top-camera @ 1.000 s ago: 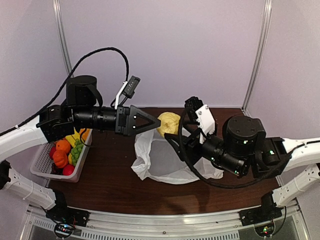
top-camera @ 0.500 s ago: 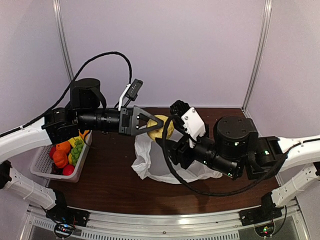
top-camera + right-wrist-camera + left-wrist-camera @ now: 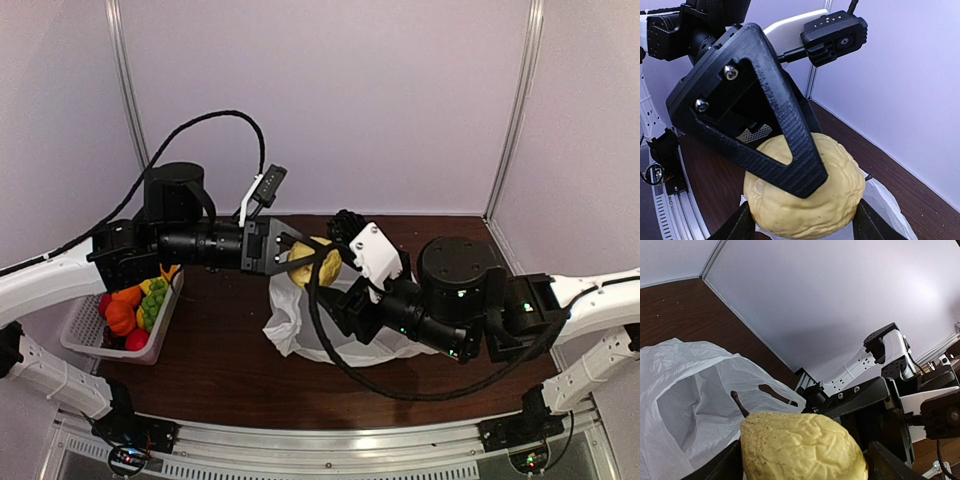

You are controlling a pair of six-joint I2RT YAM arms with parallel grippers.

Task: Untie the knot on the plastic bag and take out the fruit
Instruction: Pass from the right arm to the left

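So the fruit [image 3: 318,262], that wrinkly yellow pear-looking one with the little stem, is up in the air over the plastic bag [image 3: 300,325], not resting on anything. Your right gripper [image 3: 800,226] has a finger pressed on each side of it, so I'd call that a proper hold. What's new is that a second ago your left gripper [image 3: 303,257] was hanging wide open, just to the left of the fruit. Now it's slid in and its fingers bracket the same fruit, one lying right across the top in the right wrist view. From these views I honestly can't tell whether the left has actually clamped or is just touching. To me this reads as a mid-air handoff, heading for the basket [image 3: 75,340] on the left where the other fruit sits. The bag lies slumped on the table [image 3: 220,370] with its mouth gaping and no knot showing, so the untying looks done.
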